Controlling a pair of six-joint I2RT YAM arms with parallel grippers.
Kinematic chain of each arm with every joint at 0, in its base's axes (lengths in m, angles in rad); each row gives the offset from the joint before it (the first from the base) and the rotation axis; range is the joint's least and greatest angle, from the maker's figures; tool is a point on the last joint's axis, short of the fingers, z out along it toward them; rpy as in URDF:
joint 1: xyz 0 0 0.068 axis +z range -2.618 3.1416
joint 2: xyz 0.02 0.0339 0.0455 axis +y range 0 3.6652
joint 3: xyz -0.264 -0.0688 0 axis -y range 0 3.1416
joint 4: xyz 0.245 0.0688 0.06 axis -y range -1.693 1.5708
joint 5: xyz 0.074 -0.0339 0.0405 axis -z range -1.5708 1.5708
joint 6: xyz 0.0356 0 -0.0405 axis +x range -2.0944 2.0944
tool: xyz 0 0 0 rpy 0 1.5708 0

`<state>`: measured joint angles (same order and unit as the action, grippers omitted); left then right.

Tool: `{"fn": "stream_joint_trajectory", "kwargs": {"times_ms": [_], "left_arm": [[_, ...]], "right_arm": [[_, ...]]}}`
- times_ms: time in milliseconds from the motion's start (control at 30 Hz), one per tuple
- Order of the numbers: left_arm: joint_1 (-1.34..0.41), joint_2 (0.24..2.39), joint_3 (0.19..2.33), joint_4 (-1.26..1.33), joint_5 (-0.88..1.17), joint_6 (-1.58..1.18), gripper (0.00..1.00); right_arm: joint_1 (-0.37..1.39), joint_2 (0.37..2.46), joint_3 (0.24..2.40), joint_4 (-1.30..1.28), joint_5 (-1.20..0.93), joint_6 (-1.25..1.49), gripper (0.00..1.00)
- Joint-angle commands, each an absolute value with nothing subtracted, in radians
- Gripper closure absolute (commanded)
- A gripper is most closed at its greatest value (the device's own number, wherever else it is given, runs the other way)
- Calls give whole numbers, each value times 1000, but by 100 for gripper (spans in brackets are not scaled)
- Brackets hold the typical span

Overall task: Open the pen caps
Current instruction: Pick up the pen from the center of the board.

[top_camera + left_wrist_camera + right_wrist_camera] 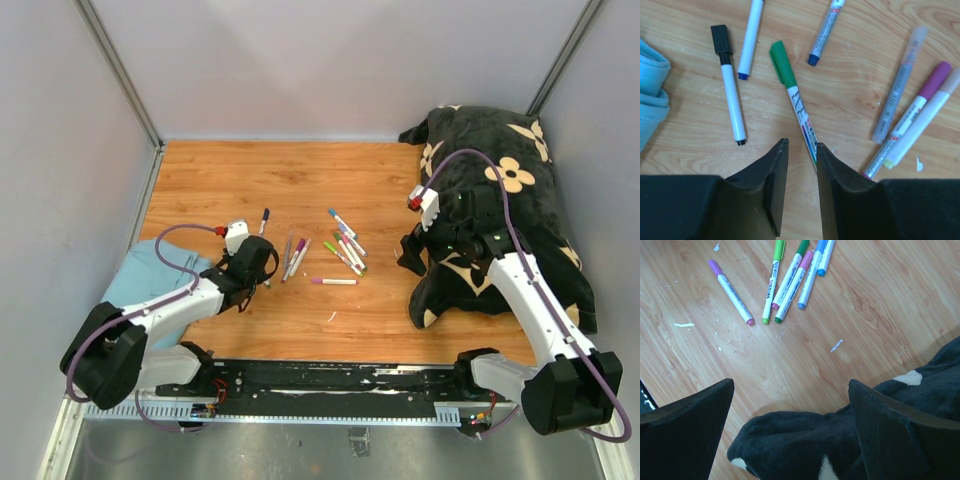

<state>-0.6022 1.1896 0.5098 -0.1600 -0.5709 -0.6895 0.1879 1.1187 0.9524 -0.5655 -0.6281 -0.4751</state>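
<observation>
Two pincers noted: my left pincer (802, 146) has its fingers a narrow gap apart at the tail of a pen (802, 115), its green cap (782, 62) on and lying toward 11 o'clock; whether the barrel is clamped I cannot tell. My right pincer (791, 385) gapes wide over the black cushion (805, 445), with other pen caps (715, 266) on their pens at its 11 to 12 o'clock on the table (865, 315).

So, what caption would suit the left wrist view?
Left pincer straddles the tail of the green-capped pen, other pens scattered around.
</observation>
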Motion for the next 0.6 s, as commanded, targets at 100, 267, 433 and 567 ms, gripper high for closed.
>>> {"fn": "stream_joint_trajectory", "kwargs": {"times_ms": [100,267,433,567], "left_arm": [[-583,1281,600,-170,-646,-701,61],[-575,1339,615,-161,-657,-705,59],[-572,1403,621,-171,-656,-736,60],[-572,1431,618,-180,-647,-749,63]], "right_arm": [[236,1124,974,-576,-582,-510,2],[246,1129,972,-578,-560,-517,2],[247,1125,972,-578,-560,-517,2],[246,1128,973,-578,-566,-520,2]]}}
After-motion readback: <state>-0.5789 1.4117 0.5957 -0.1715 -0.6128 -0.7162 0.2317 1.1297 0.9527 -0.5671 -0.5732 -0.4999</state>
